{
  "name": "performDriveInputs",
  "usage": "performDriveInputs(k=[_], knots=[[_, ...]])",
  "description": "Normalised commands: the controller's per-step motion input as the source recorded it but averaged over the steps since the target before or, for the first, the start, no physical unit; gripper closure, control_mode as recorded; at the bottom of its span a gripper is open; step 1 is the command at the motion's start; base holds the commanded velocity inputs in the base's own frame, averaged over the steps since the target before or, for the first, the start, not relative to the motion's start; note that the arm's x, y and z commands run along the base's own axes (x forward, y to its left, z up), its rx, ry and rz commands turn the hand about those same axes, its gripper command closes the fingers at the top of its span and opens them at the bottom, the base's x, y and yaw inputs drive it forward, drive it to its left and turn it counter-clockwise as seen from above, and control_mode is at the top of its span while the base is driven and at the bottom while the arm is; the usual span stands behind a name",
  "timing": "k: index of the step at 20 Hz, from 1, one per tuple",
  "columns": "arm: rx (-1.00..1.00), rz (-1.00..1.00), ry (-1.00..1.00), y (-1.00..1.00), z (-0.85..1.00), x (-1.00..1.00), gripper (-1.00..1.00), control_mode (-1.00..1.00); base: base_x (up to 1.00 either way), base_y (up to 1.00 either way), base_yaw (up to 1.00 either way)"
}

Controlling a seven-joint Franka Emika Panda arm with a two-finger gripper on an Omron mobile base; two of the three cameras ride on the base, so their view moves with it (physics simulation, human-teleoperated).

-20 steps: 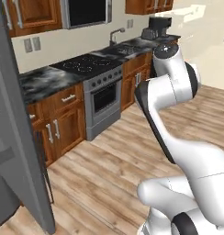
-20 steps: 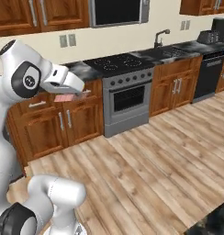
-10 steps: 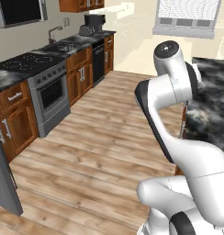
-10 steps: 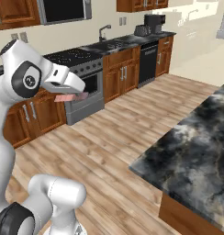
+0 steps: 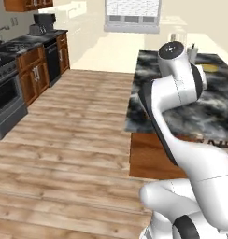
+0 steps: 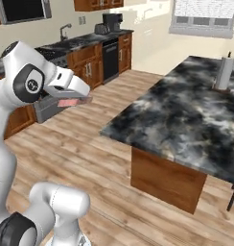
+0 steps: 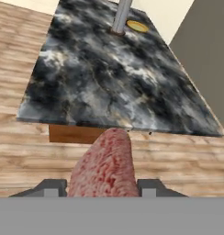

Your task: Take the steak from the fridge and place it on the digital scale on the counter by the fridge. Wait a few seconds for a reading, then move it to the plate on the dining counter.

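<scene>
In the hand view the jaws point(image 7: 104, 188) are closed on the steak point(image 7: 104, 167), a mottled pinkish-red slab with paler patches that juts forward between them above the wooden floor, short of the dining counter point(image 7: 109, 82). At that counter's far end lie the round flat yellow-orange plate point(image 7: 137, 26) and, just beside it, an upright grey roll point(image 7: 121, 16). The right base view shows the steak point(image 6: 73, 102) edge-on under the white hand, well apart from the marbled black-and-grey top point(image 6: 186, 115), while the left base view adds a sliver of the plate point(image 5: 210, 68) behind the arm.

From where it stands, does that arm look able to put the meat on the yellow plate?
Probably not yet: the plate sits at the far end of the dining counter, beyond the gripper holding the steak.
</scene>
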Motion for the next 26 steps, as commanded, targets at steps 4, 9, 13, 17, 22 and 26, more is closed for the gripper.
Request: performDriveInputs(k=[4, 9, 13, 17, 22, 26], knots=[[0.00, 0.00, 0.00, 0.00, 0.00, 0.00, 1.00, 1.00, -0.99, -0.92, -0.26], [0.00, 0.00, 0.00, 0.00, 0.00, 0.00, 1.00, 1.00, -0.59, -1.00, -0.10], [0.00, 0.00, 0.00, 0.00, 0.00, 0.00, 1.00, 1.00, -0.11, -1.00, 0.00], [0.00, 0.00, 0.00, 0.00, 0.00, 0.00, 1.00, 1.00, 0.00, -1.00, 0.07], [0.00, 0.00, 0.00, 0.00, 0.00, 0.00, 1.00, 1.00, 0.03, -1.00, 0.16], [0.00, 0.00, 0.00, 0.00, 0.00, 0.00, 1.00, 1.00, 0.26, -1.00, 0.25]])
